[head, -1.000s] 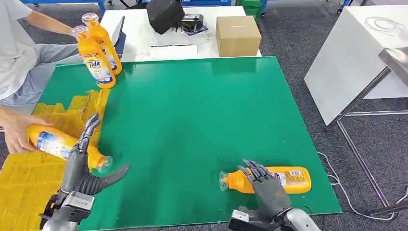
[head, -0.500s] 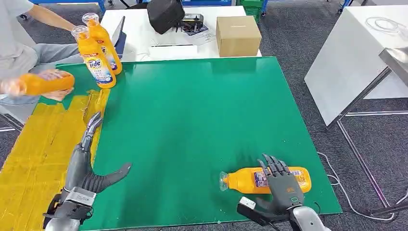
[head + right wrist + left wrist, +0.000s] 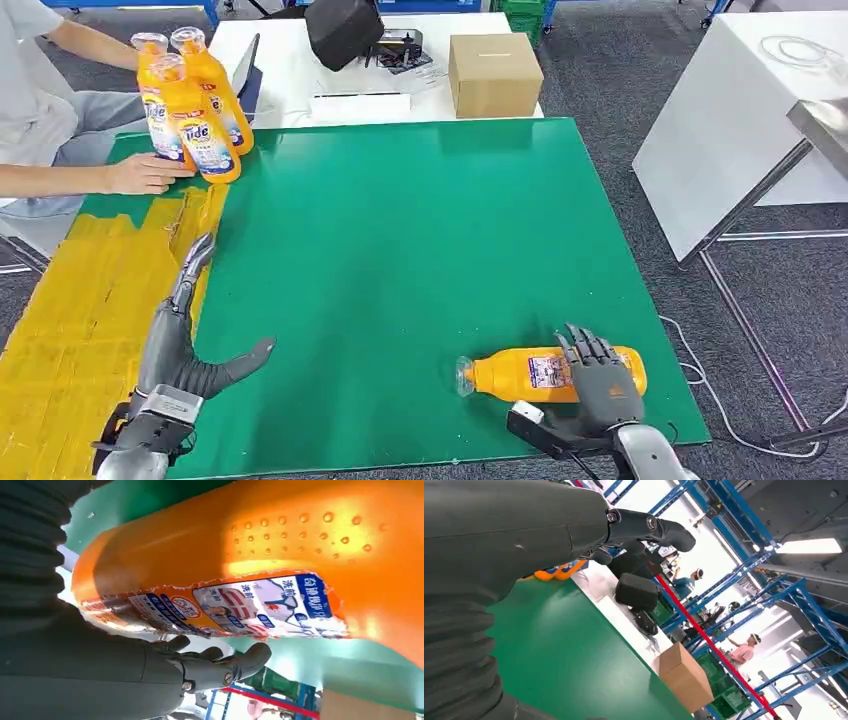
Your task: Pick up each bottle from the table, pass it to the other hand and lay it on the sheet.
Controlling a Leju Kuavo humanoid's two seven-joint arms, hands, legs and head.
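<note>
At the far left a person's hand (image 3: pixel 140 174) rests flat on the table beside three upright orange bottles (image 3: pixel 190 112) bunched at the far left corner of the green mat (image 3: pixel 400 250). The yellow sheet (image 3: pixel 70 320) runs down the left side, its right edge meeting the green surface, and most of it lies bare. The robot's left hand (image 3: pixel 185 345) hangs over that seam near the front edge, fingers stretched forward and thumb spread wide to the right, holding nothing; the left wrist view shows its fingers (image 3: pixel 644 527) apart above the mat.

The whole middle of the green mat is open from front edge to back. Behind the back edge stand a white table (image 3: pixel 290 60), a black bag (image 3: pixel 343 28) and a cardboard box (image 3: pixel 494 73).

Near the front right corner one orange bottle (image 3: pixel 530 374) lies on its side, cap pointing left, close to the front edge. The right hand (image 3: pixel 597 375) lies over its base end, fingers draped on top; in the right wrist view the fingers (image 3: pixel 220 667) sit just beside the label, not wrapped round, so I cannot tell if it truly grips. Right of the mat is carpet and a white table (image 3: pixel 740 110).
</note>
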